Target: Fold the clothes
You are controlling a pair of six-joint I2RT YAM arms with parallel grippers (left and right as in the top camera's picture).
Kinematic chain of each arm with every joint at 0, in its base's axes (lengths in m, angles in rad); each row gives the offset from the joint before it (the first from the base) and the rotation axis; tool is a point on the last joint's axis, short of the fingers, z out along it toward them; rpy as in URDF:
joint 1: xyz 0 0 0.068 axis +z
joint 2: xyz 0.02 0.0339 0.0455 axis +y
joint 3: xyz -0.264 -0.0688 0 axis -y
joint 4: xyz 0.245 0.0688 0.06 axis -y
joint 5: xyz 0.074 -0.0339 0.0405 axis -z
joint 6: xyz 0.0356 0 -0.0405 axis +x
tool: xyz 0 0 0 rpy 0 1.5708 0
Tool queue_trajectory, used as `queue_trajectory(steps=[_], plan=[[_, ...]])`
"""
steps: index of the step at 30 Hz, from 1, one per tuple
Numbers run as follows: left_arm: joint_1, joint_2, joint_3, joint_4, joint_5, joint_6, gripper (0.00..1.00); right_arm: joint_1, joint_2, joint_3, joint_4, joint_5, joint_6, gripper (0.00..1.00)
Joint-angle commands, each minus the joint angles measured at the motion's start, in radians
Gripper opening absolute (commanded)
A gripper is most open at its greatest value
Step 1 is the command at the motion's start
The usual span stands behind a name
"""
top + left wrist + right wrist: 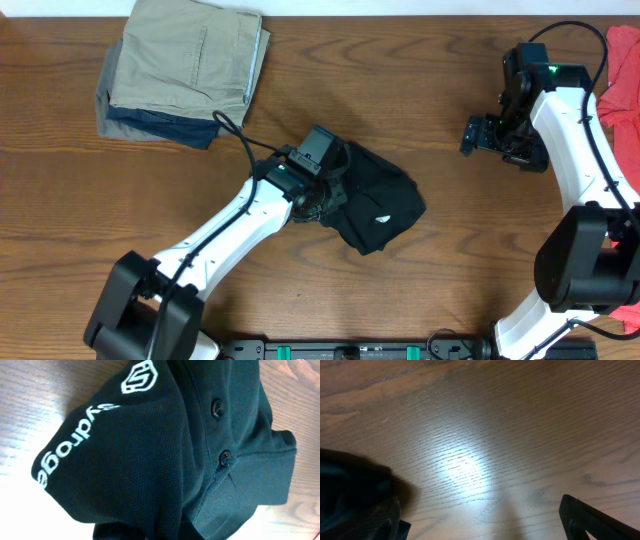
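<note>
While hanging over the nine o'clock edge of black shirt (382,208), bunched near counter (90,210) centre with long axis ten to four o'clock, left pincer (325,192) is shut on it, leaving wide-spread, empty right pincer (468,135) well apart at two o'clock, clearly farther.

shirt (385,205) central, folded pile (185,65) back-left, perhaps cloth (625,70) right

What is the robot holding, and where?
The right gripper holds nothing. The left gripper sits at the edge of the black shirt and grips it.
</note>
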Motion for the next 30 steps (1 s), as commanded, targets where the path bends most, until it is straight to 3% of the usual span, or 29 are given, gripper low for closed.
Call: queue_trajectory(steps=[1,7,15,19,20,23,25,30], plan=[[0.003,0.038,0.008,0.019,0.003,0.018,0.06,-0.005,-0.007,0.002,0.0,0.013,-0.011,0.99],[0.003,0.099,0.008,0.04,0.002,0.063,0.06,-0.005,-0.007,0.002,0.0,0.013,-0.011,0.99],[0.004,0.165,-0.009,0.092,0.002,0.223,0.06,-0.005,-0.007,0.002,0.0,0.013,-0.011,0.99],[0.01,0.17,-0.027,0.072,0.002,0.225,0.06,-0.005,-0.007,0.002,0.0,0.013,-0.011,0.99],[0.011,0.17,-0.027,0.054,0.002,0.225,0.11,-0.005,-0.007,0.002,0.0,0.013,-0.011,0.99],[0.01,0.17,-0.027,0.013,0.001,0.225,0.47,-0.005,-0.007,0.002,0.0,0.013,-0.011,0.99],[0.011,0.169,-0.027,-0.023,-0.027,0.204,0.52,-0.005,-0.007,0.002,0.0,0.013,-0.011,0.99],[0.026,0.165,-0.024,-0.12,-0.069,0.146,0.52,-0.005,-0.007,0.002,0.0,0.013,-0.011,0.99]])
